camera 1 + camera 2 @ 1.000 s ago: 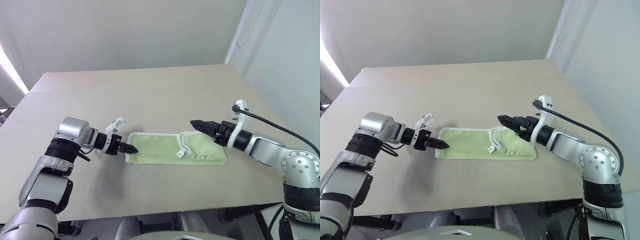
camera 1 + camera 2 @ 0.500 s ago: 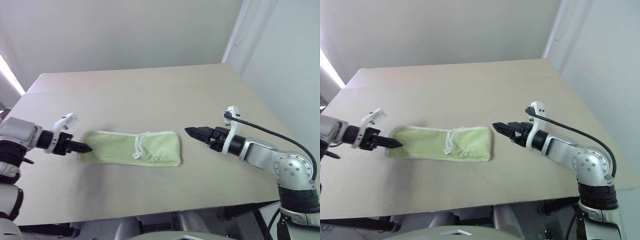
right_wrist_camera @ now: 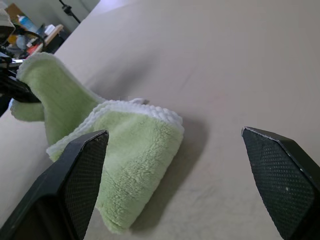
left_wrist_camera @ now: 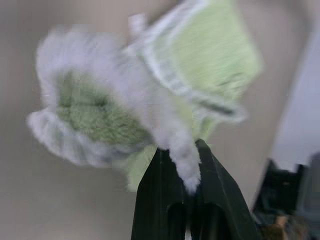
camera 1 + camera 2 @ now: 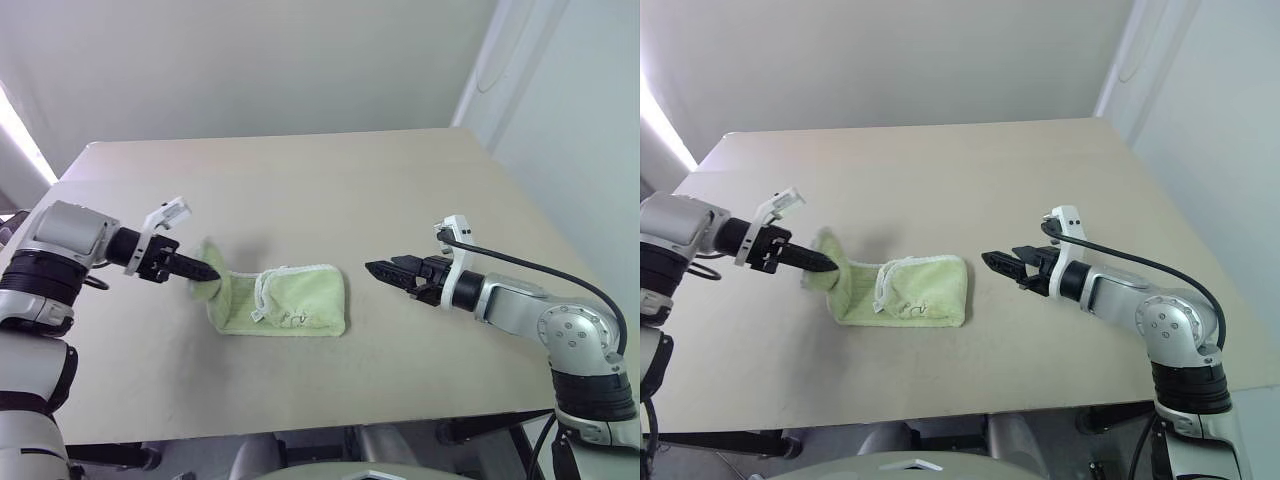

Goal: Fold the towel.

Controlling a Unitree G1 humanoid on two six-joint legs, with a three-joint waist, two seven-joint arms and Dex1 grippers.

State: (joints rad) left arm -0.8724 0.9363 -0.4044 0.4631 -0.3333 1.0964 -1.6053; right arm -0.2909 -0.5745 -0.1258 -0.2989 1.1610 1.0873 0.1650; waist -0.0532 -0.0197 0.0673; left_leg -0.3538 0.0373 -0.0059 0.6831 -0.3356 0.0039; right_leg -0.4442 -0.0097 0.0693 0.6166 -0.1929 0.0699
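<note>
**Left gripper lifting one end of the towel off the table**

The towel (image 5: 285, 303) is lying on the beige table (image 5: 330, 180), a little to the robot's left of the middle, bunched into a short, partly doubled strip; its white stitched edging is showing along the folds, and a small white loop tag (image 5: 257, 316) is sitting on the upper layer near the front edge. The left gripper (image 5: 208, 272) is pinching the towel's left end, its two black fingers pressed together on the cloth; that end is standing up off the table in a raised flap, while the rest of the cloth is resting flat. In the left wrist view the fingertips (image 4: 202, 165) are clamping a white-edged corner, with the green terry hanging loose beyond them. The right gripper (image 5: 373, 268) is hovering just above the table to the right of the towel, apart from it and not touching it; it is pointing toward the towel's right edge; its fingers (image 3: 82, 175) are standing wide apart, as the right wrist view is showing, with nothing between them.
</note>
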